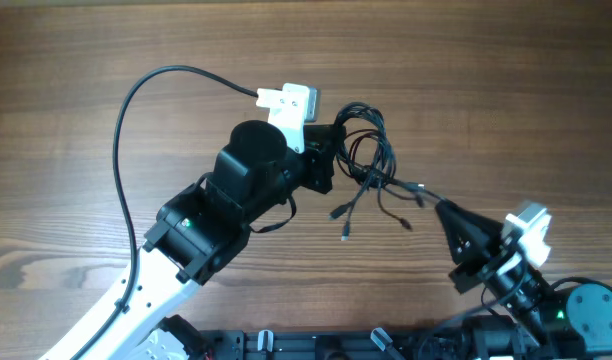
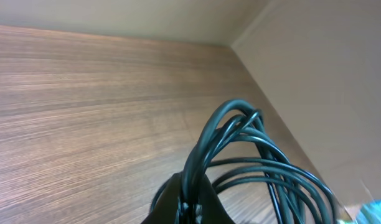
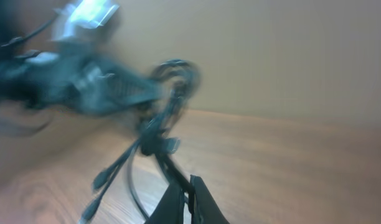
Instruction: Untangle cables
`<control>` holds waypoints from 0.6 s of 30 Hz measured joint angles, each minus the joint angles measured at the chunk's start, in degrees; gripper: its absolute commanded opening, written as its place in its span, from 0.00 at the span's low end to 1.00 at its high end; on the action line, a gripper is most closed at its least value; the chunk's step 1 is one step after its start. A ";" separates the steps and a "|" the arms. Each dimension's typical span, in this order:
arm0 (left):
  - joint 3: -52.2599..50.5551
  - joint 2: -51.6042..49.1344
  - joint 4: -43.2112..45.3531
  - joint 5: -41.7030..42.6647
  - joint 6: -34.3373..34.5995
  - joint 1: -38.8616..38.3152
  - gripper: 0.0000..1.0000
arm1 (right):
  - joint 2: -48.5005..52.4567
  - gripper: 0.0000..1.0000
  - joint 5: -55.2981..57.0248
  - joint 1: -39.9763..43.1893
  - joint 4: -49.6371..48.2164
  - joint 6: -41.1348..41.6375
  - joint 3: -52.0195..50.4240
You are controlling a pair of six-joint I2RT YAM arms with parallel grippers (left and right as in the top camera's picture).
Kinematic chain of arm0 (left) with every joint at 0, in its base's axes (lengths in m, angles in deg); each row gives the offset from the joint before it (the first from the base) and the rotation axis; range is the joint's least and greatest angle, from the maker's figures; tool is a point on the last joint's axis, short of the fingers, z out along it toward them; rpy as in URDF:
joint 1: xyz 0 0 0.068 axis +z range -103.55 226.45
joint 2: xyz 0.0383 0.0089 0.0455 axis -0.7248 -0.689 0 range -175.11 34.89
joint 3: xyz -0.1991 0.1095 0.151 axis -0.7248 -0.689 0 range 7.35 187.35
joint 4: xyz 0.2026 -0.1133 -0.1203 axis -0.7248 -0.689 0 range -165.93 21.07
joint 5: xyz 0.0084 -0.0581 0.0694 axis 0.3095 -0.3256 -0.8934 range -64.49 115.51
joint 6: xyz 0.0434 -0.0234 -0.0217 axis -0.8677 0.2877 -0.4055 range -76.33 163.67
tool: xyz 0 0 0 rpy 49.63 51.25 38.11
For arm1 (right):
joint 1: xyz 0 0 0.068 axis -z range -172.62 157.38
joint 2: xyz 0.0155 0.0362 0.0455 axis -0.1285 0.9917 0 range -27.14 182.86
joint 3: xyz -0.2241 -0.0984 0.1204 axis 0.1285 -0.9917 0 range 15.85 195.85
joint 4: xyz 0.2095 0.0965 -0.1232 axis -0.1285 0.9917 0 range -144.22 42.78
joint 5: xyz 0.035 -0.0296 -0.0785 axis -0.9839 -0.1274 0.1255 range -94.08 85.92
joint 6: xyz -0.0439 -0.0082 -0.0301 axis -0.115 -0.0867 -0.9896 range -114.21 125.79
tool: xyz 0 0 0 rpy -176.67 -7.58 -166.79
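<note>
The cables (image 1: 370,177) form a bunch of thin black loops above the wooden table's middle, with several plug ends (image 1: 344,213) dangling beneath. My left gripper (image 1: 338,140) is shut on the left side of the loops. In the left wrist view its fingertips (image 2: 190,208) pinch the cables (image 2: 206,140), which arch up and to the right. My right gripper (image 1: 441,207) is shut on one strand pulled taut from the bunch toward the lower right. The right wrist view shows that strand (image 3: 169,165) running into the closed right gripper (image 3: 188,190), with the blurred bunch (image 3: 172,102) behind.
The left arm's thick black wire (image 1: 121,120) arcs over the left of the wooden table (image 1: 486,80). The right arm's base (image 1: 586,310) sits at the bottom right corner. A beige wall (image 2: 315,74) borders the table's far side.
</note>
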 measured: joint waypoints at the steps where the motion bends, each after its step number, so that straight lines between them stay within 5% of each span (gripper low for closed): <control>1: 0.00 0.00 0.20 1.16 -0.74 0.00 0.04 | 0.00 0.26 4.50 -0.07 2.80 4.74 -0.02; 4: 0.00 0.00 1.03 2.38 -3.89 1.03 0.04 | -0.02 0.70 15.93 -0.04 8.28 15.45 0.07; 6: 0.00 0.00 1.16 2.62 -4.61 1.07 0.04 | -0.02 0.81 18.29 -0.04 8.22 17.57 0.07; 8: 0.00 0.00 1.55 2.82 -5.07 1.07 0.04 | -0.02 0.87 17.29 -0.04 6.86 14.69 0.07; 12: 0.00 0.00 2.73 3.61 -5.60 1.05 0.04 | -0.02 0.93 -3.87 0.04 3.26 -8.02 0.07; 18: -0.02 0.07 4.83 7.34 -6.43 -2.25 0.04 | -0.02 0.93 -21.51 0.04 -5.51 -16.68 0.17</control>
